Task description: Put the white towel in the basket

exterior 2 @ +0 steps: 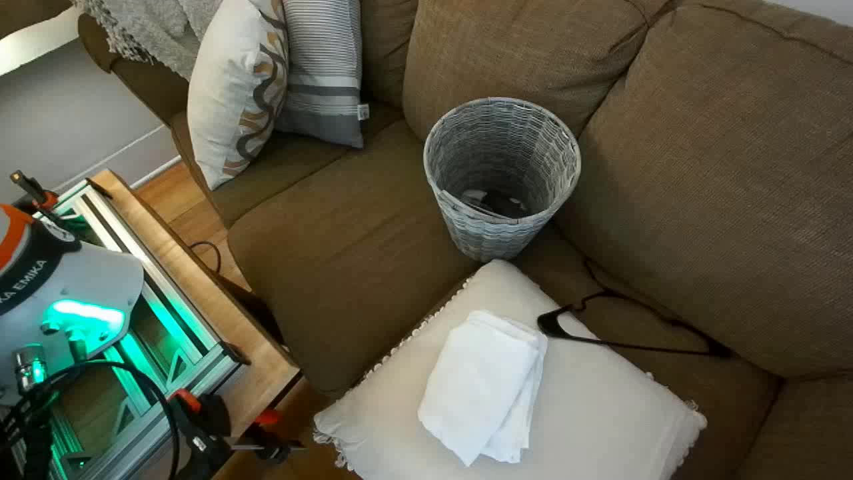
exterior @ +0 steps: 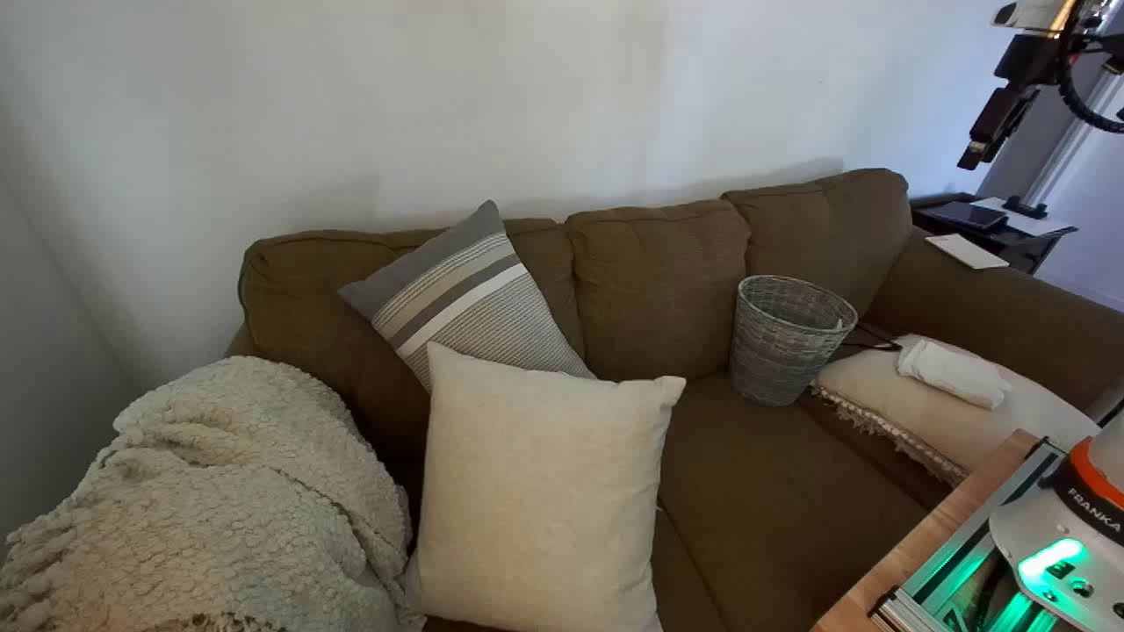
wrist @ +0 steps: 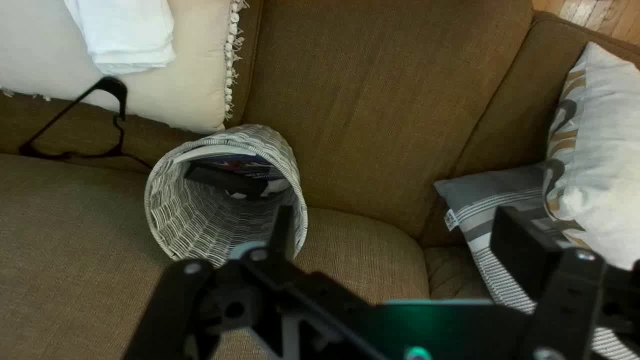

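Note:
The white towel lies folded on a cream cushion. It shows in both exterior views (exterior: pixel 953 373) (exterior 2: pixel 481 387) and at the top left of the wrist view (wrist: pixel 127 32). The grey wicker basket stands upright on the couch seat beside that cushion, in both exterior views (exterior: pixel 773 360) (exterior 2: pixel 490 237) and in the wrist view (wrist: pixel 274 146). A dark object and a printed item lie inside it. My gripper is high above the couch at the top right of an exterior view (exterior: pixel 973 160). In the wrist view its fingers (wrist: pixel 400 240) are wide apart with nothing between them.
A black hanger (exterior 2: pixel 640 343) lies between the cushion (exterior 2: pixel 600 413) and the couch back. Striped (exterior: pixel 492 298) and cream (exterior: pixel 544 491) pillows and a fleecy blanket (exterior: pixel 219 491) occupy the couch's far end. The robot's base table (exterior 2: pixel 260 380) stands close to the couch front.

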